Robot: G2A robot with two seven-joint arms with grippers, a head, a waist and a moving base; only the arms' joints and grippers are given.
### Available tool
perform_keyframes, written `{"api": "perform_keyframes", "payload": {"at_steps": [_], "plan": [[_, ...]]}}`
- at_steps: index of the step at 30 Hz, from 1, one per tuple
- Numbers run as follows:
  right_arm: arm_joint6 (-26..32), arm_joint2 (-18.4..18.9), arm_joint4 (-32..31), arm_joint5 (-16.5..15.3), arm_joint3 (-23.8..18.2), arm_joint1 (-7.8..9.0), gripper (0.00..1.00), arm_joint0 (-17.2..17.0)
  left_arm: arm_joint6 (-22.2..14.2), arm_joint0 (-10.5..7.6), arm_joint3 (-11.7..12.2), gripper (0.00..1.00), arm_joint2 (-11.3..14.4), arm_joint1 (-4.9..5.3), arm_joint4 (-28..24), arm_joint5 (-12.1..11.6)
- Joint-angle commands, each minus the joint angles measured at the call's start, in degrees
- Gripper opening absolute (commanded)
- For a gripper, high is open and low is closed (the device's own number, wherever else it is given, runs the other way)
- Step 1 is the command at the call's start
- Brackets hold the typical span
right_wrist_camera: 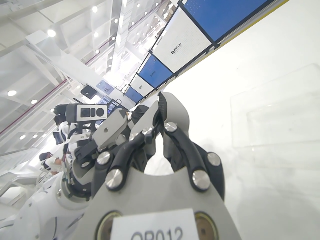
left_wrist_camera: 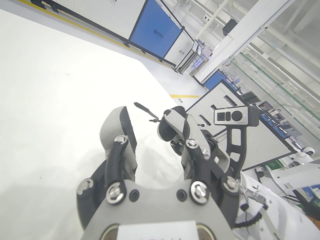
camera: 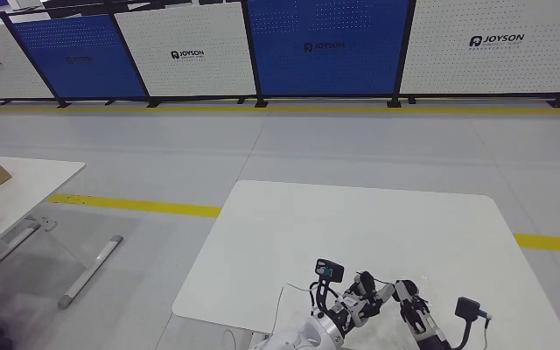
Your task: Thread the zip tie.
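The black zip tie is held in the air over the near edge of the white desk. One end is pinched in the right claw, whose fingers are closed tight on it, and the rest juts free. The left claw hangs just beside it with its fingers spread wide, holding nothing; the right claw's tip sits close against one of those fingers and the tie's free end points across the gap between them. Farther out on the desk lies a shallow see-through tray; whether it holds anything cannot be told.
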Motion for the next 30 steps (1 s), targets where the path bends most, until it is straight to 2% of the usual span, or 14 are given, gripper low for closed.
{"api": "perform_keyframes", "payload": {"at_steps": [1,10,15,19,30], "plan": [[-0.04,0.07,0.29,0.00,0.08,0.03,0.00,0.06,0.20,0.09,-0.11,0.32,-0.10,0.02,0.02,-0.09],[-0.07,0.00,0.22,0.00,-0.39,0.22,0.00,-0.15,0.40,0.02,-0.16,0.12,-0.77,0.04,-0.66,-0.35],[-0.23,-0.03,-0.02,0.00,-0.51,0.38,0.00,-0.30,0.68,-0.36,0.15,0.14,-1.20,-0.05,-1.55,-0.38],[-0.36,-0.08,-0.03,0.00,-0.46,0.46,0.00,-0.33,0.71,-0.48,0.37,0.01,-1.12,-0.11,-1.59,-0.50],[-0.85,-0.09,0.36,0.00,-0.21,0.55,0.00,-0.27,0.58,-0.27,0.49,0.00,-1.08,-0.12,-1.38,-0.74]]}}
